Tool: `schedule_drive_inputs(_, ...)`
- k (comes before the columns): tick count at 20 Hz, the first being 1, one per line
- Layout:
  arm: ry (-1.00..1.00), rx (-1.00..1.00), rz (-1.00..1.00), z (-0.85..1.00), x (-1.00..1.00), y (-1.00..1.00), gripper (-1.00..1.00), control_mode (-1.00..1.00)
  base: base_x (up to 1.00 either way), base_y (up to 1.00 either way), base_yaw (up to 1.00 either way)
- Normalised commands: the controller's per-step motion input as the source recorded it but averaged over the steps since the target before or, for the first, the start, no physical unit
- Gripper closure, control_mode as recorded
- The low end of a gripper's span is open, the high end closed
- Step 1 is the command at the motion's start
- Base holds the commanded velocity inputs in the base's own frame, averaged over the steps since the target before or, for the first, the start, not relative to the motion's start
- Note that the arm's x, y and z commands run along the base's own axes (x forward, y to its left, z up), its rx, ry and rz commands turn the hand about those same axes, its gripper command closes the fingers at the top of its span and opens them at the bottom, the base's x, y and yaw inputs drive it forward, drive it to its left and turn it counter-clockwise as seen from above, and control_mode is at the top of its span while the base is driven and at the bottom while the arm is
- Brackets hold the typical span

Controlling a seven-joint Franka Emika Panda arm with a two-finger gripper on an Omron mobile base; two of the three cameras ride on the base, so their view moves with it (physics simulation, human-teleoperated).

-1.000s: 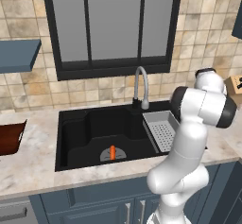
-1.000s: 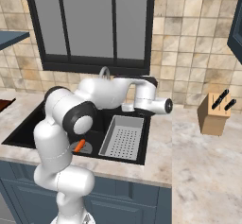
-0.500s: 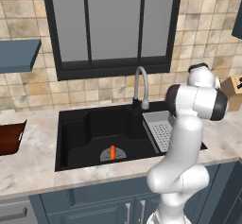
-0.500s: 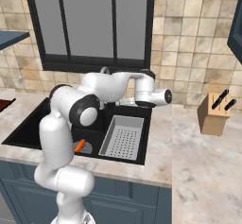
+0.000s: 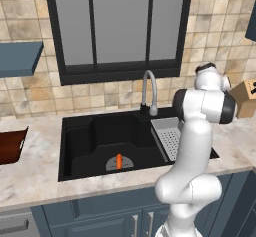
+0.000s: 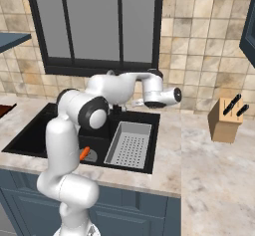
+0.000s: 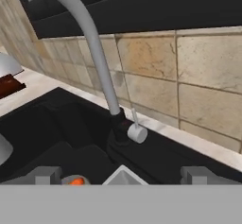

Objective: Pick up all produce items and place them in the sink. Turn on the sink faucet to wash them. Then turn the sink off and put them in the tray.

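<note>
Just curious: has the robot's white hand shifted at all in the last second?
Yes. The gripper end has mainly risen, staying to the right of the faucet.

Even, flat rendered light — soft shadows, no glare

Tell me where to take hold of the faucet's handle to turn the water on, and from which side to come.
Go for the faucet handle: the small round silver knob with a thin lever, sticking out from the dark base toward the camera in the hand view. Probably close the fingers across the knob, coming straight ahead from the basin side; the gooseneck rises just beside it, so stay low.
</note>
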Motion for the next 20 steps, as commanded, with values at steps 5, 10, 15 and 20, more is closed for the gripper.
schedule_drive_inputs(5,0.0,-0.1,0.0,0.0,0.17,0.04,-1.0,-1.0,0.0,0.0,0.0)
schedule_drive_inputs(10,0.0,-0.07,0.0,0.0,0.15,0.12,-1.0,-1.0,0.0,0.0,0.0)
schedule_drive_inputs(15,0.0,-0.06,0.0,0.0,0.13,0.19,-1.0,-1.0,0.0,0.0,0.0)
schedule_drive_inputs(20,0.0,-0.06,0.0,0.0,0.14,0.19,-1.0,-1.0,0.0,0.0,0.0)
